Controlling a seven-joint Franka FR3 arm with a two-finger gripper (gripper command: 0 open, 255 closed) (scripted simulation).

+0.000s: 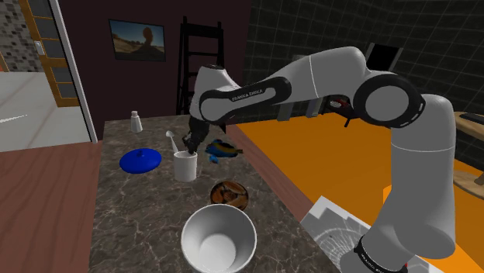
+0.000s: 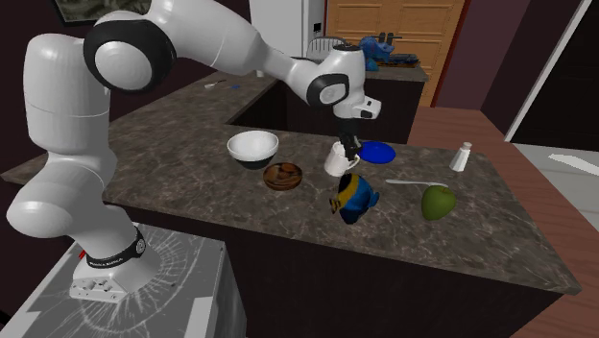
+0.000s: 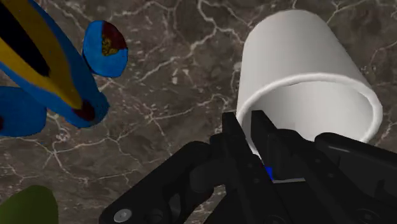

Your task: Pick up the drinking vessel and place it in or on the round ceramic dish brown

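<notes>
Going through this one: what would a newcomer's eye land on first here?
The big white arm stretching over the dark marble counter, its black gripper pinching the rim of a white cup. Next, the bright blue-and-yellow fish toy beside the cup, and the large white bowl next to the small brown dish, nearer the stand.

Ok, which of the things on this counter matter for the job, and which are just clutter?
For the job:
white cup
gripper, clasping the cup's rim
brown dish

Just lying about:
white bowl
blue disc
fish toy
green fruit
white spoon
shaker
</notes>
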